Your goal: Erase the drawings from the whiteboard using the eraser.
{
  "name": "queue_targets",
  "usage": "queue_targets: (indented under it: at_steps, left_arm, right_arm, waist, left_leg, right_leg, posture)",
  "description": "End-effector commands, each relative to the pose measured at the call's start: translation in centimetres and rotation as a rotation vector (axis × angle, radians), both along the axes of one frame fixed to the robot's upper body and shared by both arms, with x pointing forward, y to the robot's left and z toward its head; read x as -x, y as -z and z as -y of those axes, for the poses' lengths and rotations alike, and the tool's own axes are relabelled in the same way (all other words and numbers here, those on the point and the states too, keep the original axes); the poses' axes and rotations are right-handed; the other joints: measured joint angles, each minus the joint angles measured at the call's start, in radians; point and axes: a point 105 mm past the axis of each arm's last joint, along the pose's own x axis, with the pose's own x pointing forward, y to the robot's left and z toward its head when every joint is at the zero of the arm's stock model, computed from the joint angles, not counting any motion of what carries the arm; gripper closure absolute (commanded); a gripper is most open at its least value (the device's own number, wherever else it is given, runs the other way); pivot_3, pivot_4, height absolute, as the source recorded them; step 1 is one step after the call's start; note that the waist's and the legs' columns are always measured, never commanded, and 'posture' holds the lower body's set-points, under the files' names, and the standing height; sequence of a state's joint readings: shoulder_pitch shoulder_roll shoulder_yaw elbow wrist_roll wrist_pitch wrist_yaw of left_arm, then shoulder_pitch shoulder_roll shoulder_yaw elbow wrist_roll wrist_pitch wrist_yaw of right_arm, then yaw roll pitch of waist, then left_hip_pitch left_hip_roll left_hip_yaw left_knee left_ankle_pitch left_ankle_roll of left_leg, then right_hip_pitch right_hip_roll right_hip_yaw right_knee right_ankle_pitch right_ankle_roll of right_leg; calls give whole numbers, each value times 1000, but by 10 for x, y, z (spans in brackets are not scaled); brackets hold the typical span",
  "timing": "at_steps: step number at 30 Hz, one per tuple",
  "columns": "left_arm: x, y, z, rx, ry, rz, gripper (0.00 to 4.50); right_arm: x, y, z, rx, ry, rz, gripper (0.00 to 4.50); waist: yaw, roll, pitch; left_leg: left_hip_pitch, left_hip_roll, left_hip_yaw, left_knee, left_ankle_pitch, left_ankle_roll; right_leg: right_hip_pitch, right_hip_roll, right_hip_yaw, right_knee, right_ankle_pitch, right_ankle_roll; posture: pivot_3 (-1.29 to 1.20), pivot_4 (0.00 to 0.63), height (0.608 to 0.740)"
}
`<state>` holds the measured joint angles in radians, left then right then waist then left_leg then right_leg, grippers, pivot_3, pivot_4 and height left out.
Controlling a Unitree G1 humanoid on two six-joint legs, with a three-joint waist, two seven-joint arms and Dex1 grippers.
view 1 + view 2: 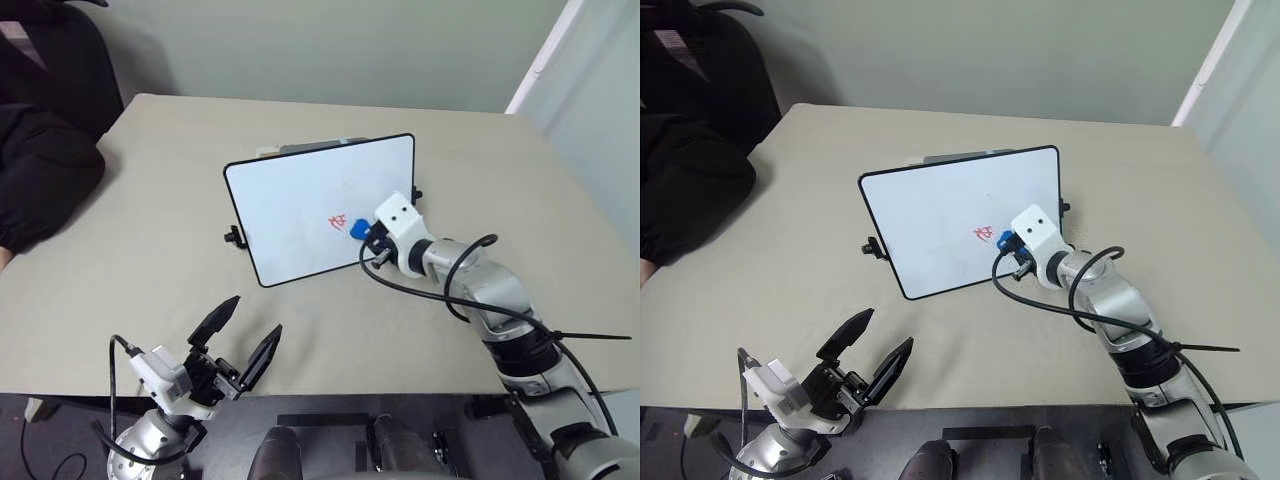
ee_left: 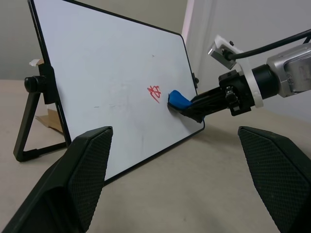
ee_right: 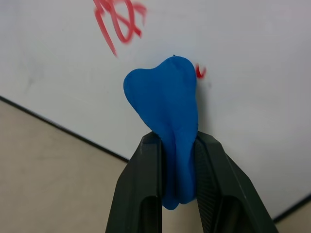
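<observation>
Right gripper (image 3: 176,160) with eraser (image 3: 167,116) on whiteboard (image 1: 300,205), beige table (image 1: 150,220)

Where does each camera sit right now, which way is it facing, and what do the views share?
Head stereo pair: looks forward and down at the table and the propped whiteboard; both arms show.
Left wrist: looks past the open left gripper at the board face, the drawings, the right gripper.
Right wrist: close behind the right gripper, shut on the eraser, facing the board.
Shared: whiteboard, red drawings, blue eraser beside them.
</observation>
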<state>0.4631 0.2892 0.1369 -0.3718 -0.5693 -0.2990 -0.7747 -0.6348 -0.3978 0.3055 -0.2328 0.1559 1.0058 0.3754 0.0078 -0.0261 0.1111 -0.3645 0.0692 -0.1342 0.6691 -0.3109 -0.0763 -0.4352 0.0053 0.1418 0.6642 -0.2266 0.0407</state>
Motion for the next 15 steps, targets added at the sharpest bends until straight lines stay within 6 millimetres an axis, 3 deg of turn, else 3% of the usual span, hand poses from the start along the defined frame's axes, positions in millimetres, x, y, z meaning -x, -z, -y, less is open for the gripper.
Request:
queue_targets:
  at_steps: [1,10,15]
  left_arm:
    - [2,-7,1,10,6,28,0]
    - [4,-7,4,9,12,29,0]
    - [4,-7,3,10,10,29,0]
  right_arm:
    - [-5,-9,8,8,35,36,3752]
    - [-16,-52,4,-69,66,179,3752]
    - [-20,-48,11,-45,92,178,3752]
  waist:
    - [0,0,0]
    - [-3,1,0]
    - [-2,1,0]
  left_leg:
    - [0,0,0,0,0,0]
    - [-1,0,0,0,0,0]
    - [-1,0,0,0,0,0]
  right_leg:
    - [0,0,0,0,0,0]
    - [-1,0,0,0,0,-1]
    - [-1,0,0,0,1,-1]
  posture:
    - [0,150,740]
    - [0,150,740]
    - [0,150,740]
